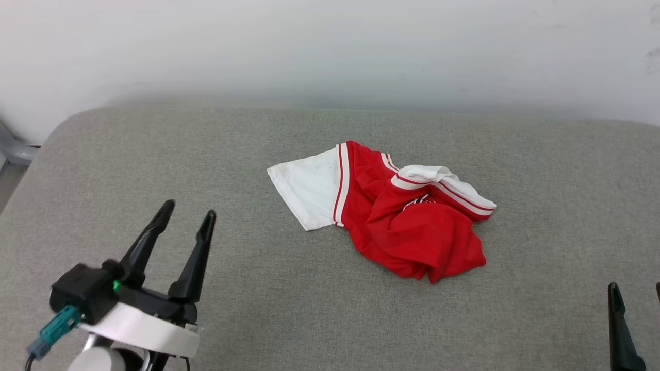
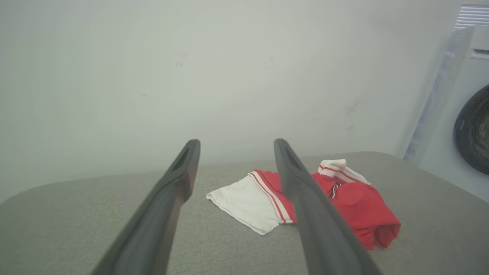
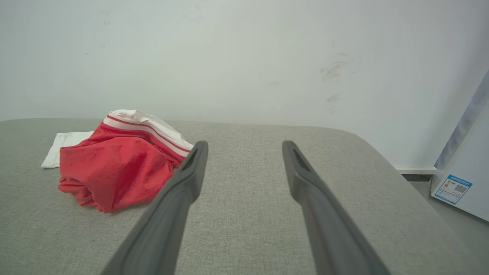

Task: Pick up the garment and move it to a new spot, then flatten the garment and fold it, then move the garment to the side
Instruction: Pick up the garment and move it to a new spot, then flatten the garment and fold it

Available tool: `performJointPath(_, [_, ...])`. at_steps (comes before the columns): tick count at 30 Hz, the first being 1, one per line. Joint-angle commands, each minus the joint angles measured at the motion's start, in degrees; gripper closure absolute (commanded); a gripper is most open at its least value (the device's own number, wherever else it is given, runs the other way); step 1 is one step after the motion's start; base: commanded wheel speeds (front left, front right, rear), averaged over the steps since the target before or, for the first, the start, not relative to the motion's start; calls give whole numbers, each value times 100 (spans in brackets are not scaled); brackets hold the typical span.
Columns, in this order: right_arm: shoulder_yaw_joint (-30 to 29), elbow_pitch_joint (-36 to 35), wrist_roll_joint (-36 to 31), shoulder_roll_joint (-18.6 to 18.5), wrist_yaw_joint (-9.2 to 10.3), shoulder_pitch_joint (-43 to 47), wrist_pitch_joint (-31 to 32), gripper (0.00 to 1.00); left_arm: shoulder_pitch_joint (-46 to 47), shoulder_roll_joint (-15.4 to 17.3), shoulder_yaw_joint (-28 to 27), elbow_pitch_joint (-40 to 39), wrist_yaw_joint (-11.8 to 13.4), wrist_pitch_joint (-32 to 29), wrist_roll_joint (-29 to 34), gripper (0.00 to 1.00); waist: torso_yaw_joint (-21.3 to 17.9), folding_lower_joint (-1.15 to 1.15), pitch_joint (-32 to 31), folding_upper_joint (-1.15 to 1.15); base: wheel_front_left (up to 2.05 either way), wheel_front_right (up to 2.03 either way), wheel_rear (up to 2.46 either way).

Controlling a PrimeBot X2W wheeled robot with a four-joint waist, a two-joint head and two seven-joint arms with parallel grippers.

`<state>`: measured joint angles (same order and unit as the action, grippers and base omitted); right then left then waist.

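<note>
The garment (image 1: 407, 221) lies crumpled in a heap near the middle of the grey padded surface (image 1: 258, 309), red body bunched up, one white sleeve spread flat to its left, the other sleeve folded on top. A bit of black and white print peeks from the folds. My left gripper (image 1: 186, 215) hovers open at the lower left, well short of the garment (image 2: 355, 206), nothing between its fingers. The right gripper (image 1: 637, 288) shows at the lower right corner with its fingers apart; in its wrist view the gripper (image 3: 244, 144) is open, with the garment (image 3: 114, 172) off to its left.
A pale wall (image 1: 330, 46) runs behind the surface. A white washing machine (image 2: 464, 114) stands to the right beyond the surface's edge, and a white appliance with a label (image 3: 458, 191) sits by the floor. A grey frame part (image 1: 13, 149) shows at the far left.
</note>
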<state>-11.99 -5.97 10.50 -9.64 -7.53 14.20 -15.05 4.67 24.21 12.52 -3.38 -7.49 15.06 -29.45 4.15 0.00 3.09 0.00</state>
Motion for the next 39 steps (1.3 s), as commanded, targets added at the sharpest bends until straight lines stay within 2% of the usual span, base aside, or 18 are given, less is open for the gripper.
performJointPath(1, [-12,-36,-38,35,8,48,-19,0,-97,-70,-74,-50,1,14,4,0,4,0,-9,0,0,0,0])
performJointPath(13, [-80,-162,-109,238,7,290,-20,0,-1147,-494,-683,-320,1,13,497,0,-48,0,-63,0,0,0,0])
performJointPath(18, [-91,-180,-120,280,7,331,-19,0,-1335,-511,-866,-368,1,14,652,0,-56,0,-73,0,0,0,0])
performJointPath(39, [1,-137,-128,197,7,208,-19,0,-1250,-541,-861,-252,1,15,715,0,22,0,5,0,0,0,0])
